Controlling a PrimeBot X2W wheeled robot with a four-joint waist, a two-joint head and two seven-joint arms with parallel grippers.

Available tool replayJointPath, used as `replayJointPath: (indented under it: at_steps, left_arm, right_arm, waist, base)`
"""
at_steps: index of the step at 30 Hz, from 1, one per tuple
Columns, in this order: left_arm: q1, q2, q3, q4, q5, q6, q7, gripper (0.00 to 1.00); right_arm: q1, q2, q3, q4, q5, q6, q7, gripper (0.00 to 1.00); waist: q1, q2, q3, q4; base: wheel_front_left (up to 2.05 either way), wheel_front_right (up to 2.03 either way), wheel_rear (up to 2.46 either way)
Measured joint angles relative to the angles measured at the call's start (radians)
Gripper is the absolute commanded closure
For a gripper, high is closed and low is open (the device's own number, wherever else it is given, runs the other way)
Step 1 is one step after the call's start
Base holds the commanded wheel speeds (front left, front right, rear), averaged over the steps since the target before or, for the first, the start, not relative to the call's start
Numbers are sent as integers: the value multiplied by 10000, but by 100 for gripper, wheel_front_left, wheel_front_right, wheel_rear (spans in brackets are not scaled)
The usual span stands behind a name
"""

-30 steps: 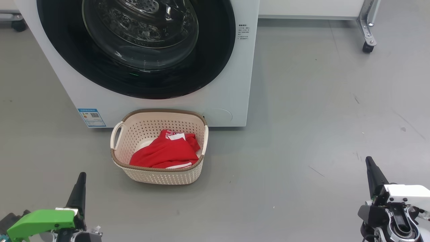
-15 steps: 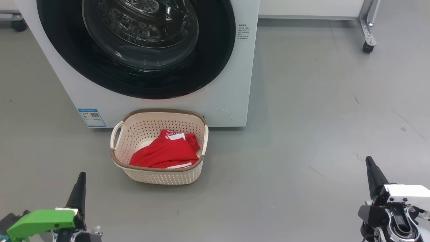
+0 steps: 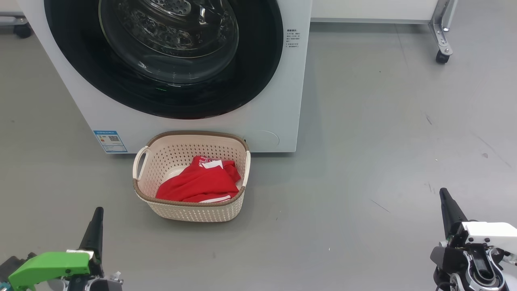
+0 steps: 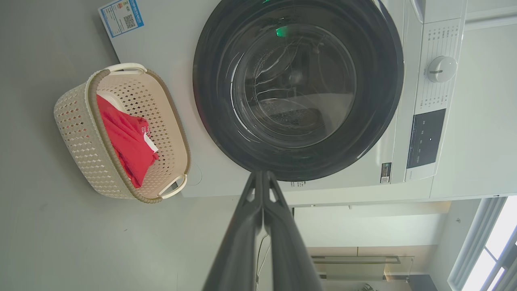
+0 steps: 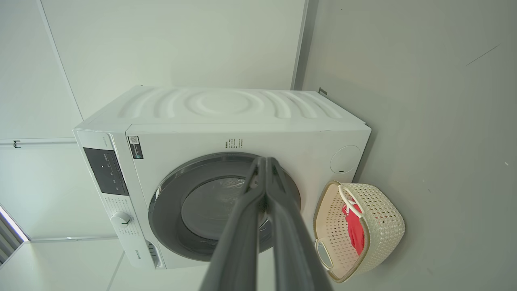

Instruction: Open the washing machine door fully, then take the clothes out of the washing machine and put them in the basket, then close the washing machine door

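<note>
tools closed, clothes in basket

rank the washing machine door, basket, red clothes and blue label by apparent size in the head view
1. washing machine door, largest though cropped at the top
2. basket
3. red clothes
4. blue label

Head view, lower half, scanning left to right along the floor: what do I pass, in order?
In order: left gripper → basket, holding the clothes → right gripper. The washing machine behind spans too wide to place.
</note>
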Motion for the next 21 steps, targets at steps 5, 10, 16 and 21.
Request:
replayJointPath:
  at_steps: [5,10,16,21]
  left_arm:
    - [0,0,2,0,0,0,2,100]
    - [0,0,2,0,-2,0,12,100]
    - [0,0,4,0,-2,0,12,100]
    - [0,0,4,-2,0,0,12,100]
  right_arm:
    - [0,0,-2,-2,0,2,0,100]
    - [0,2,-2,-2,0,2,0,100]
    - [0,2,-4,-2,0,2,0,100]
    - [0,2,-4,-2,0,2,0,100]
  waist:
    - [0,0,0,0]
    - [0,0,0,0]
    - [0,0,0,0]
    - [0,0,0,0]
  base:
    - [0,0,0]
    - [0,0,0]
    - [0,0,0]
    - [0,0,0]
